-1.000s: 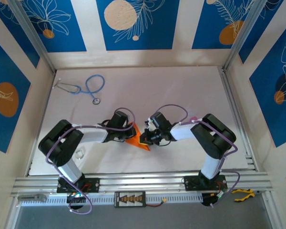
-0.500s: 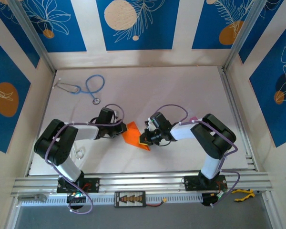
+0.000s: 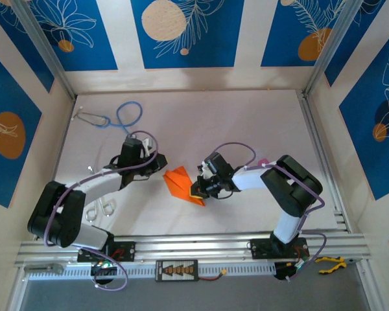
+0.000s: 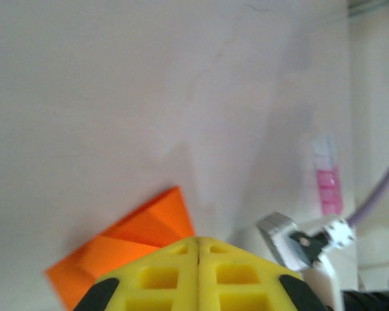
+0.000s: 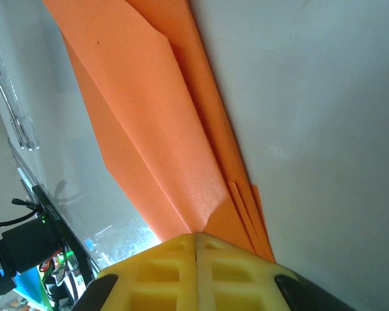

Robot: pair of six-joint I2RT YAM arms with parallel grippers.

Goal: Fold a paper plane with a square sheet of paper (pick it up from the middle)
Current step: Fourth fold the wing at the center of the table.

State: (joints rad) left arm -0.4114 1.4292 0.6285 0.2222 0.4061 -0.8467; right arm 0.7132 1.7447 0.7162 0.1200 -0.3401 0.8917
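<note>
The orange paper plane (image 3: 180, 183) lies folded and creased on the white table (image 3: 246, 123), between the two arms. My right gripper (image 3: 198, 190) is shut on its right end. In the right wrist view the layered folds (image 5: 155, 116) run straight into the closed yellow jaws (image 5: 196, 234). My left gripper (image 3: 158, 162) is shut on nothing, just up and left of the paper and apart from it. In the left wrist view its closed tips (image 4: 198, 240) sit in front of the paper's corner (image 4: 133, 236).
A blue stethoscope (image 3: 120, 116) lies at the back left. A small pink thing (image 3: 264, 161) (image 4: 329, 184) sits by the right arm. A clear object (image 3: 107, 207) lies beside the left arm's base. Aluminium rails (image 3: 194, 245) run along the front edge and right side.
My left arm has swung left and back, taking its shut gripper off the paper. The paper now shows whole, with its left fold risen. The right gripper has stayed put.
</note>
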